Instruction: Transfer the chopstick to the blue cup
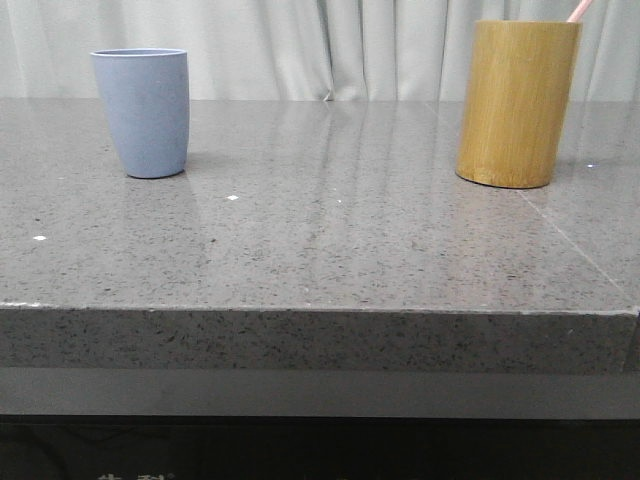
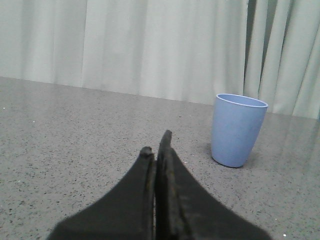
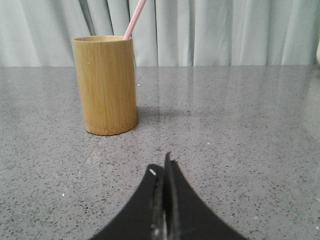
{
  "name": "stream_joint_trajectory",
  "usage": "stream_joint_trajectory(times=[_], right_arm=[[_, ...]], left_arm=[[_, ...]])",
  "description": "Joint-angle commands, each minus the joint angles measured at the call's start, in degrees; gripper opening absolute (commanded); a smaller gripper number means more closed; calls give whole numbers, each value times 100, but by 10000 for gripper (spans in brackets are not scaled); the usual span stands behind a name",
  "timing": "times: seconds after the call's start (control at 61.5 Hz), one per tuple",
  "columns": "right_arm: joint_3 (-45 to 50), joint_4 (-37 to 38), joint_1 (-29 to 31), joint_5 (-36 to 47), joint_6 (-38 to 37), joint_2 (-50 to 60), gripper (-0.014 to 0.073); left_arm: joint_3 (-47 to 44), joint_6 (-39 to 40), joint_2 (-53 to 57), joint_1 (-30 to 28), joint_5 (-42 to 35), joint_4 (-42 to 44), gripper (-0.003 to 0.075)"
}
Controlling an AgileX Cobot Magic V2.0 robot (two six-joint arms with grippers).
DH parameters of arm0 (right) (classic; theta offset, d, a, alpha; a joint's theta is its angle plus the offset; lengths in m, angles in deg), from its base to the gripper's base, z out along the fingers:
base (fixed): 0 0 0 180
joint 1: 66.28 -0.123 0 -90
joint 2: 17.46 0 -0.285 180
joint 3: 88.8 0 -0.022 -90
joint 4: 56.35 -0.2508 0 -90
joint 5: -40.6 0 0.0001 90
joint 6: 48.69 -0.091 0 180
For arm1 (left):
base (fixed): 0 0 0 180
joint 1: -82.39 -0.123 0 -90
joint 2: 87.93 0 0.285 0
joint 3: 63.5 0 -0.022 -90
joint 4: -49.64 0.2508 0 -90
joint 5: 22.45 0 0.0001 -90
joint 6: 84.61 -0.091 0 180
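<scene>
Both my grippers, left [image 2: 157, 145] and right [image 3: 161, 165], pressed together, empty. Chopstick [image 3: 134, 19] sits in bamboo holder [image 1: 517, 103], well apart from blue cup [image 1: 143, 112]. Nothing done yet.

Chopstick [image 1: 580, 10]: thin, pale pink, tilted, only its upper end visible above the rim of a yellow-brown cylinder at upper right of the front view. Blue cup [image 1: 142, 112]: matte light blue tapered tumbler, upright, upper left, on the surface [image 1: 330, 230].
</scene>
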Motion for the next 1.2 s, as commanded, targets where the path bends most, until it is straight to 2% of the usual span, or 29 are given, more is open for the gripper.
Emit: stream_joint_trajectory(times=[0.0, 0.585, 0.764, 0.894, 1.187], right_arm=[[-24, -14, -16, 480, 25, 125, -67], [-24, -14, -16, 487, 25, 125, -67], [-101, -102, -16, 476, 25, 125, -67], [-703, -190, -16, -64, 25, 125, -67], [-3015, 6, -16, -1542, 25, -643, -67]], left_arm=[[-74, 41, 133, -5, -461, 1, -19], [-74, 41, 133, -5, -461, 1, -19], [27, 25, 133, -5, -707, -7, -19], [608, 25, 109, -5, -390, -48, -19], [2812, 16, -483, -5, 1240, 100, -19]])
